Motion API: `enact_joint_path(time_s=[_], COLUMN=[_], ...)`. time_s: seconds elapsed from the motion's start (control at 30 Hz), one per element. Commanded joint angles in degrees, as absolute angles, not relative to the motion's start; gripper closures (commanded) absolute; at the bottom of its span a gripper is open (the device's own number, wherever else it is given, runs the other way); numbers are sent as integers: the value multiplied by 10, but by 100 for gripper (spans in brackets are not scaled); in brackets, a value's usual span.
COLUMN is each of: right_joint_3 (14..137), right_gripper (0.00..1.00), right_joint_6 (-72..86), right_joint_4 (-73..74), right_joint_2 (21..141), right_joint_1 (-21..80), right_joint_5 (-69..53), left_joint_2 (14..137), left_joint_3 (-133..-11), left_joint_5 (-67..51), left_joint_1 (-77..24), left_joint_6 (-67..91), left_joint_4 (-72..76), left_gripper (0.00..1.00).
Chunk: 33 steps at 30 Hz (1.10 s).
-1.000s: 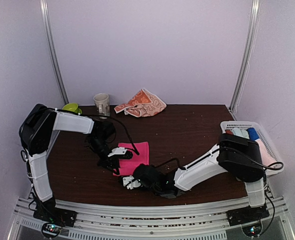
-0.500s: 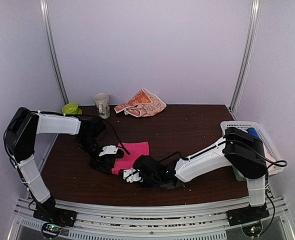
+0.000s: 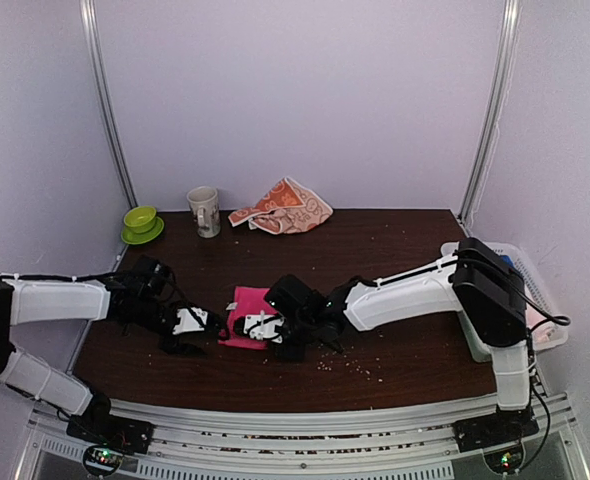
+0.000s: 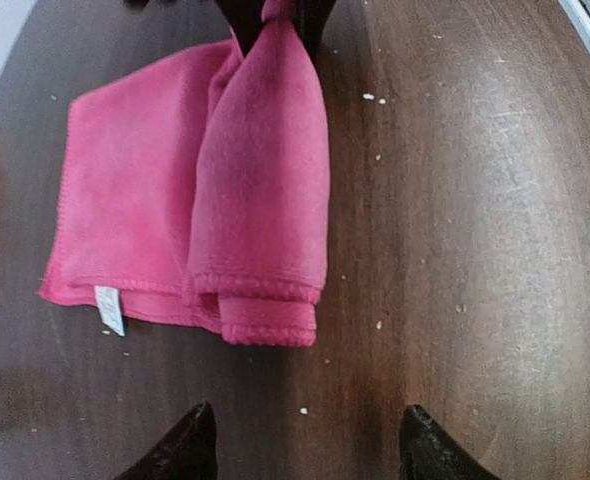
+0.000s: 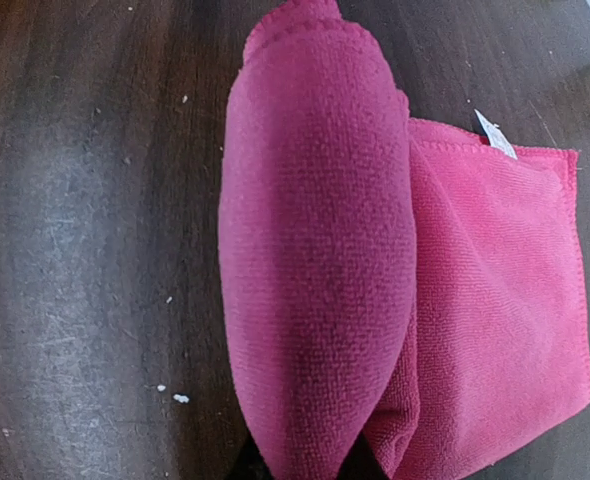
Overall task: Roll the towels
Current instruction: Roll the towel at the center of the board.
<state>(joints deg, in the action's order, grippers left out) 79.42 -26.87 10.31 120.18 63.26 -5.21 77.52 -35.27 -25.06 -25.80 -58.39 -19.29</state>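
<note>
Low in the frame of the top view, the left gripper [image 3: 200, 330] lies just left of the pink towel [image 3: 243, 310]. In its wrist view its fingers [image 4: 190, 450] stand apart at the bottom edge, with bare table [image 4: 475, 200] between them and a short gap to the towel [image 4: 225, 200].

The pink towel lies on the table [image 3: 395, 250] left of centre, in the near half. It is partly rolled. The right wrist view shows a thick roll running up the middle, with the flat remainder [image 5: 505, 300] spread to its right and a white label [image 5: 495, 135] at the upper corner.

The right gripper [image 3: 250, 325] comes in from the right and is clamped on one end of that roll. Its dark fingers pinch the cloth at the bottom of its own view [image 5: 305, 465] and at the top of the left wrist view [image 4: 275, 12]. White crumbs [image 3: 360, 368] dot the wood nearby.

At the right edge a white basket [image 3: 540, 292] sits mostly behind the right arm. A pale pink cloth [image 3: 535, 318] shows inside, and the rest is hidden.

At the back left stand a green cup [image 3: 140, 222] on a saucer and a pale mug [image 3: 204, 210]. What they hold cannot be told.

The orange towel [image 3: 285, 208] lies crumpled against the back wall, right of the mug.
</note>
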Motion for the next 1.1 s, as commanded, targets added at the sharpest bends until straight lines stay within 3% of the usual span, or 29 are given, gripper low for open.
enact_joint_path(time_s=[0.0, 0.37, 0.83, 1.07], right_joint_3=[840, 989, 1039, 1042], right_gripper=[99, 98, 98, 97], right_joint_6=[-225, -203, -172, -172], right_joint_4=[223, 393, 447, 452], right_joint_2=[1248, 1334, 1375, 1380], right_joint_1=[613, 581, 545, 537], right_joint_5=[-179, -301, -385, -401], left_joint_2=[704, 658, 712, 744], left_joint_3=[-286, -210, -155, -165], left_joint_5=[-256, -223, -105, -92], left_joint_1=[-257, -298, -387, -399], left_joint_6=[-612, -646, -619, -624], left_joint_4=[-26, 72, 279, 287], left_gripper=[36, 39, 40, 39])
